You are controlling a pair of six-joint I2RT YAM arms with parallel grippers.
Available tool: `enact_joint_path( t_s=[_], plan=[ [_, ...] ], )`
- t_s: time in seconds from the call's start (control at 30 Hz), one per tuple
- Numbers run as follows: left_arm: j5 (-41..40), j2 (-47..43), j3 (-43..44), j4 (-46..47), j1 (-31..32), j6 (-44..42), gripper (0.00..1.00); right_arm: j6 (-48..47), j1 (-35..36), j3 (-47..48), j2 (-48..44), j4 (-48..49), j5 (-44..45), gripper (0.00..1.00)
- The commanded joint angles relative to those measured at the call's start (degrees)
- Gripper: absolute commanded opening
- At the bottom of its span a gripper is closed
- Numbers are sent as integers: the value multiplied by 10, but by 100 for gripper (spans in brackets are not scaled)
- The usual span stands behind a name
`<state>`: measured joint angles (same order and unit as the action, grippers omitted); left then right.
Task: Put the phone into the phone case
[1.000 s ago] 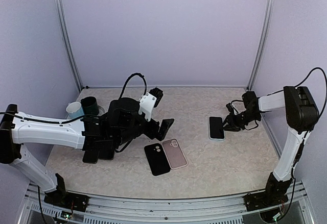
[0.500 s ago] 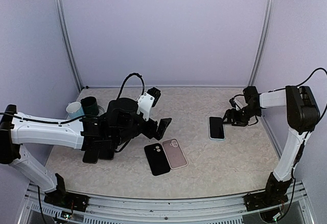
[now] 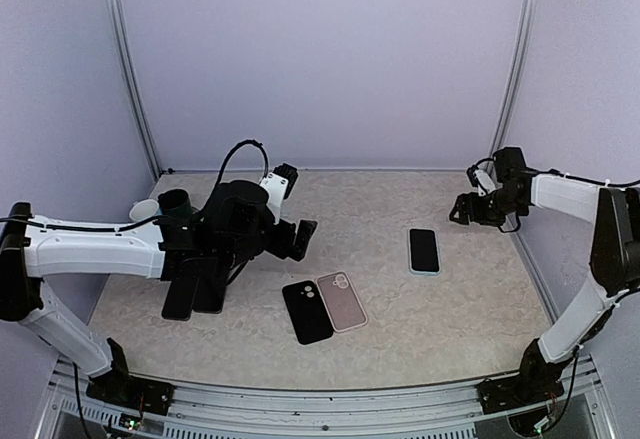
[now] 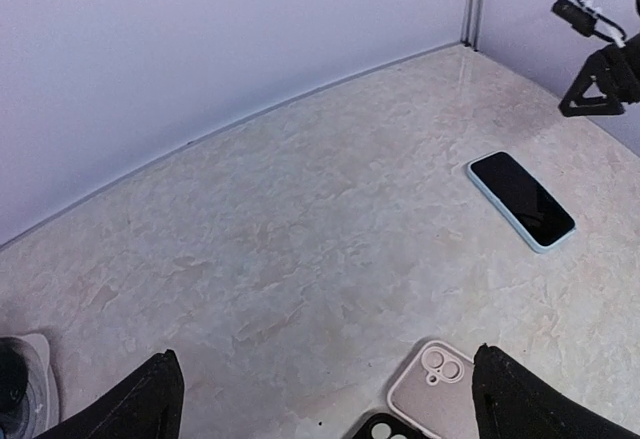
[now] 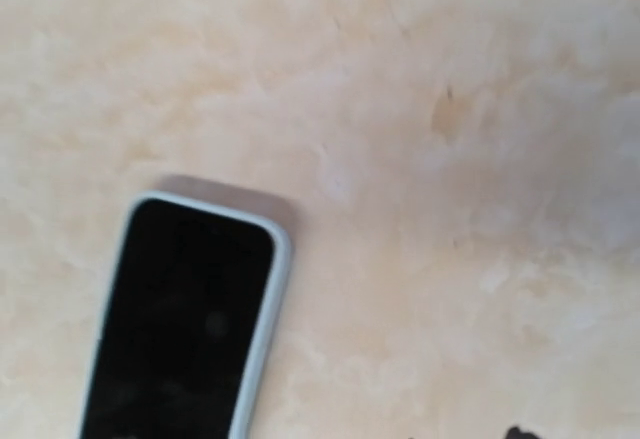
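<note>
I judge the phone point(image 3: 424, 250) already cased, lying flat ahead of my right jaws, which are open; left jaws wait wide, empty, near the pink case point(image 3: 341, 301).

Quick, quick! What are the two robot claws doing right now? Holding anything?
Left gripper: wide open, holding nothing.
Right gripper: open, holding nothing; the phone lies apart from it.

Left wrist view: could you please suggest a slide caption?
Blue-cased phone lies screen-up on marbled tabletop beyond open left gripper.

Arms point(image 3: 90, 249) wear white shells, black joints, black end effectors point(image 3: 293, 209), looping black cables point(image 3: 243, 142).
</note>
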<state>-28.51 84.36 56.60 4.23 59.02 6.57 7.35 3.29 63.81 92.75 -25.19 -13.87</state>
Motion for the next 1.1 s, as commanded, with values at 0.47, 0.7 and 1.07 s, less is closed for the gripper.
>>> enact_joint_path(
  t_s=[0.47, 0.7, 1.07],
  plan=[
    [12, -12, -56, -313, -179, 269, 92, 72, 252, -74, -109, 47, 148, 77],
    [99, -12, -96, -313, -210, 297, 95, 98, 338, -62, -52, 46, 140, 76],
    [123, -34, -161, -291, -224, 343, 93, 183, 473, -27, 48, 60, 177, 64]
  ],
)
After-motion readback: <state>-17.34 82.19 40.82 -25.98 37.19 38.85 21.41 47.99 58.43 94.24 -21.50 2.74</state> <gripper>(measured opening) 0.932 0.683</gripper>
